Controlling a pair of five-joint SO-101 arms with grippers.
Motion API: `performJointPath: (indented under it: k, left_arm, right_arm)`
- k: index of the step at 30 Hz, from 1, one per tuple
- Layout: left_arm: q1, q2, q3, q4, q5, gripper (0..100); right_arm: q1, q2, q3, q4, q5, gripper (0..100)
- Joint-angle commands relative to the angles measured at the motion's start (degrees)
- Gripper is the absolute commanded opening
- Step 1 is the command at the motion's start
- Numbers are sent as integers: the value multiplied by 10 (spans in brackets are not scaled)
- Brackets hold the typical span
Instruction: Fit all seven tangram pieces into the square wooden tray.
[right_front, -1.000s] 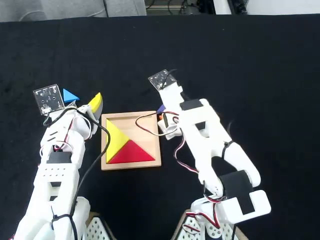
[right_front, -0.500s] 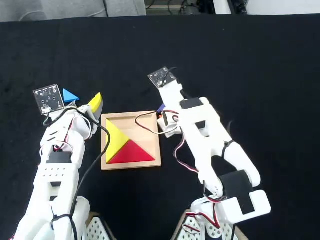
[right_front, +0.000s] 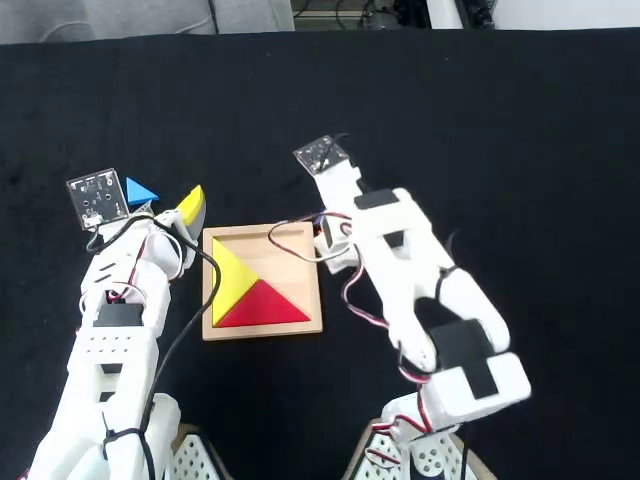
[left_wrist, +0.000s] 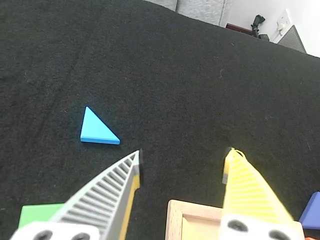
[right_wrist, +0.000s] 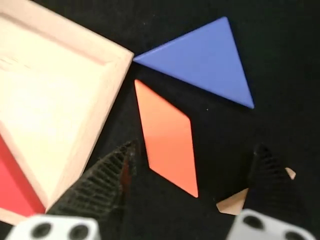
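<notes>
Tangram tray (right_front: 262, 229) and loose pieces lie on a black table (right_front: 520, 130), with both arms bent over them from the near edge.

The left arm (right_front: 115, 330) stands left of the tray. The left gripper (left_wrist: 184, 154) hangs by the tray's far left corner, its grey and yellow fingers spread apart with nothing between them but black cloth.

The right arm (right_front: 410, 270) leans in from the right, its wrist over the tray's far right corner. The right gripper (right_wrist: 195, 146) is released too: its two dark fingers stand wide, one on each side of the orange parallelogram (right_wrist: 166, 135). I cannot tell whether they touch the cloth.

The square wooden tray sits between the arms, its far right half bare. A large yellow triangle (right_front: 232, 280) fills the left part and a large red triangle (right_front: 262, 305) the near part, their edges meeting.

A dark blue triangle (right_wrist: 205, 60) lies flat just outside the tray's far right corner, one tip close to the rim. The orange parallelogram lies beside the rim, just next to that triangle.

A small light blue triangle (left_wrist: 96, 131) rests on the cloth beyond the left gripper, well apart from the tray. A green piece (left_wrist: 37, 215) shows partly under the grey finger. A tan corner (right_wrist: 232, 204) peeks out by one dark finger; what it is cannot be told.
</notes>
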Motion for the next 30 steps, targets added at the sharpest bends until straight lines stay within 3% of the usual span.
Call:
performJointPath:
  k: [1, 8, 25, 30]
  left_arm:
    - [-5, -8, -29, -4, 4, 270]
    - [-5, -8, -29, -4, 4, 270]
    - [-3, -9, -27, -3, 4, 270]
    - [-2, -9, -27, -2, 4, 270]
  right_arm:
    - [-8, 8, -47, 17, -4, 338]
    - [-17, 19, -60, 11, -4, 185]
    - [-25, 112, -132, 59, -5, 201]
    - [-25, 112, -132, 61, -5, 56]
